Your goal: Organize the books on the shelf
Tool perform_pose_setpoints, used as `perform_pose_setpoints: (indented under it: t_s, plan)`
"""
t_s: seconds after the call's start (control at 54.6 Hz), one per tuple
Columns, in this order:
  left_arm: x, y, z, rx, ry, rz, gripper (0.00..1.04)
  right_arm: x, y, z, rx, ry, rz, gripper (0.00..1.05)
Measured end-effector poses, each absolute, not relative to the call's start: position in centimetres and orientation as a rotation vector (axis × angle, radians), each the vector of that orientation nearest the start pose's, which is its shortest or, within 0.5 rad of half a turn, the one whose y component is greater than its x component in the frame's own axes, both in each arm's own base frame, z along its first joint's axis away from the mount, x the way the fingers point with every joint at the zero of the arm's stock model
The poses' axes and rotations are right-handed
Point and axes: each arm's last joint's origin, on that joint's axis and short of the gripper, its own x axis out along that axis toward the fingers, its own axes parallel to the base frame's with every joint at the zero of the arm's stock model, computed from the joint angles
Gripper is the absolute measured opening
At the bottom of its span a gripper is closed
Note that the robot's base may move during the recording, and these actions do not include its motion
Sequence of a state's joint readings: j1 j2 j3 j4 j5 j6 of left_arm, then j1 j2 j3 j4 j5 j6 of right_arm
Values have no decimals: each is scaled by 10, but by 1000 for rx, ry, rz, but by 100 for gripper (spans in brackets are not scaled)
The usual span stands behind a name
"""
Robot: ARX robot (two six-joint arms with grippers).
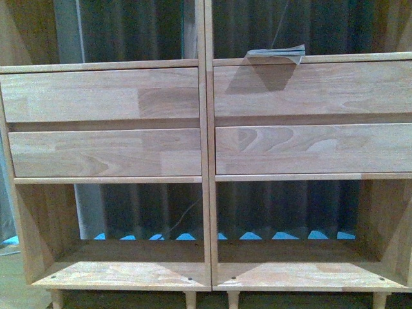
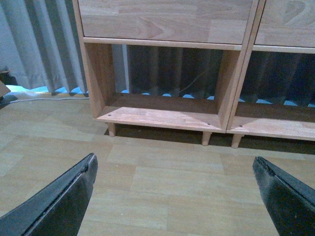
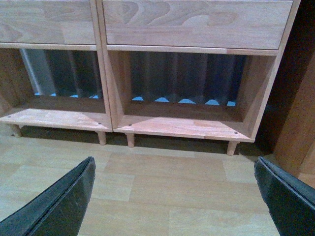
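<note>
The light wood shelf [image 1: 206, 154] fills the front view, with four drawer fronts across the middle and open compartments above and below. One thin greyish book [image 1: 278, 54] lies flat in the upper right compartment, its curled corner hanging over the top drawer's edge. Neither arm shows in the front view. My left gripper [image 2: 174, 169] is open and empty above the wooden floor, facing the lower left compartment [image 2: 162, 110]. My right gripper [image 3: 174, 172] is open and empty above the floor, facing the lower right compartment [image 3: 184, 123].
Dark grey curtains [image 1: 129, 29] hang behind the open-backed shelf. A pale curtain [image 2: 39, 44] and a cable on the floor lie left of the shelf. A dark wooden panel [image 3: 300, 113] stands right of it. The shelf rests on short round legs [image 2: 205, 137].
</note>
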State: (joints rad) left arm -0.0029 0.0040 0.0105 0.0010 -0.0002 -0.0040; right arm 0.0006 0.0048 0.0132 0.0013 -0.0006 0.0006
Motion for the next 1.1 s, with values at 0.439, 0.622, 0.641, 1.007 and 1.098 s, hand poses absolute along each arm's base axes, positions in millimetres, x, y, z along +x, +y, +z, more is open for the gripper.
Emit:
perform_pose_setpoints:
  t_s: [0.439, 0.622, 0.641, 1.007, 1.098]
  plan:
    - [97, 0, 167, -4, -6, -2, 97, 97, 0, 168, 1, -9, 2, 98]
    - [97, 0, 167, -4, -7, -3, 97, 97, 0, 168, 1, -10, 1, 98]
    - [97, 0, 167, -4, -7, -3, 97, 97, 0, 168, 1, -10, 1, 98]
    - [97, 0, 167, -4, -6, -3, 97, 97, 0, 168, 1, -9, 0, 98]
    - [97, 0, 167, -4, -6, -3, 97, 97, 0, 168, 1, -9, 0, 98]
